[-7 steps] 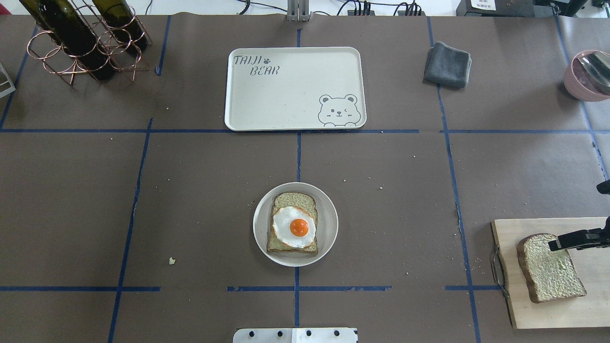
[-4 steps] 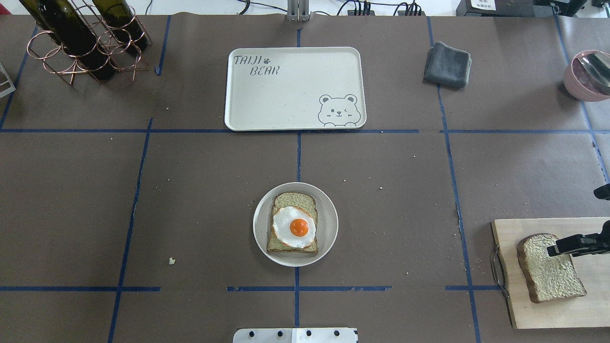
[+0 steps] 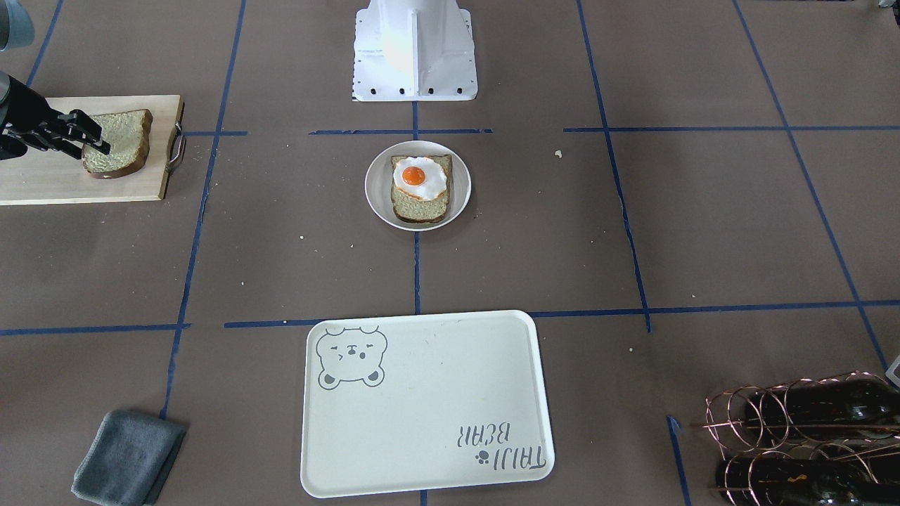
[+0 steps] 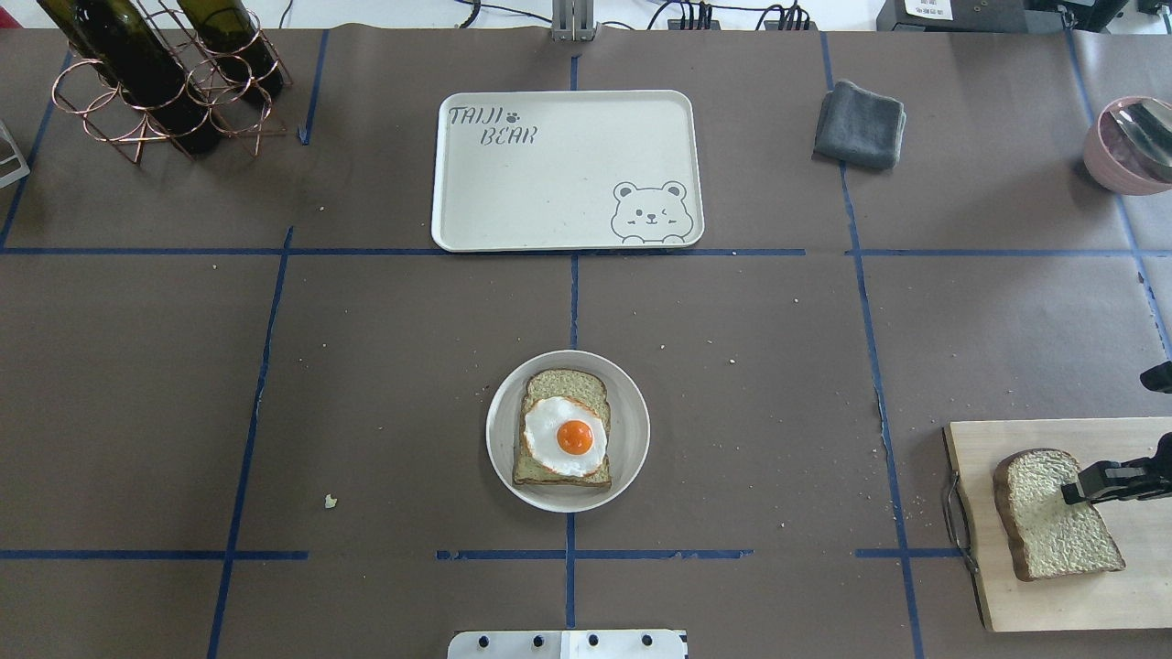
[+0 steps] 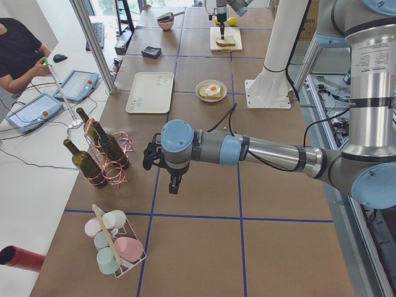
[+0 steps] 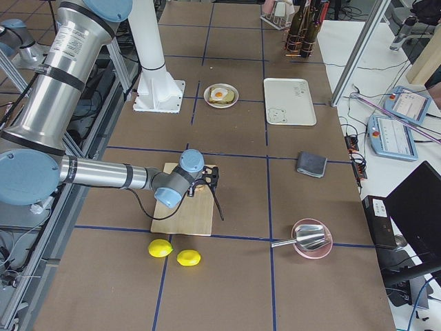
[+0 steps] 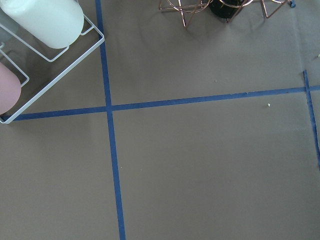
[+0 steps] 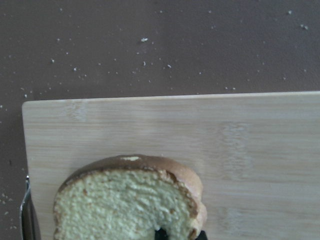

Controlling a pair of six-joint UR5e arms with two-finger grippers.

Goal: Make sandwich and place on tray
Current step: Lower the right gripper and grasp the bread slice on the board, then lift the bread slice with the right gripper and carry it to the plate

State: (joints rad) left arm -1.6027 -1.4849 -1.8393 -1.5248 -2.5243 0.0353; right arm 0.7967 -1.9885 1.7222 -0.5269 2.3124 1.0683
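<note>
Two parted fingers of the right hand (image 3: 98,139) sit at the loose bread slice (image 4: 1053,522), flat on the cutting board (image 4: 1126,590), seemingly lined up to pinch its edge. That slice belongs on the egg-topped slice (image 4: 560,384) on the plate (image 4: 634,430) mid-surface, the tray (image 4: 568,165) beyond; the left hand (image 5: 151,158) is wide open.

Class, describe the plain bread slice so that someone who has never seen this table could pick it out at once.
Look to the table's end on the robot's right, where a pale wooden cutting board lies. The bread slice lies flat on it, near the handle end. Unlike the egg-topped slice on the round white plate, it is bare.
</note>
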